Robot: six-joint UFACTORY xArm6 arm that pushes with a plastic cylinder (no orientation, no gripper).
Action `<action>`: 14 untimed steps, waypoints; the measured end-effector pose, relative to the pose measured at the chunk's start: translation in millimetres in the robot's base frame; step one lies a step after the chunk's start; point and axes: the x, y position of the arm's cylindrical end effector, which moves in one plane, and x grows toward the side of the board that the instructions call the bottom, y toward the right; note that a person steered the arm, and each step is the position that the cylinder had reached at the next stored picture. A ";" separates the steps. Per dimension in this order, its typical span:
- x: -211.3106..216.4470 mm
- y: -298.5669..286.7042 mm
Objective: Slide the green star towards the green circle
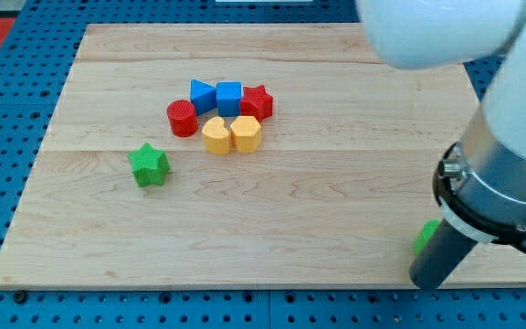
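The green star (148, 164) lies on the wooden board (318, 192) at the view's left of centre. A green block (426, 236), probably the green circle, shows only as a sliver near the board's bottom right, mostly hidden behind my rod. My tip (425, 281) rests near the board's bottom edge, just below that green block and far to the right of the green star.
A cluster sits above and to the right of the star: red circle (182, 118), blue triangle (202, 95), blue cube (229, 97), red star (257, 102), yellow heart (215, 134), yellow hexagon (246, 133). The white arm body (482, 37) covers the top right.
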 end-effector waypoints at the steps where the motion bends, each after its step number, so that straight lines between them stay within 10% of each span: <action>1: -20.7 29.9; 6: -142.8 -337.2; 11: -168.7 -347.5; 14: -114.4 -86.2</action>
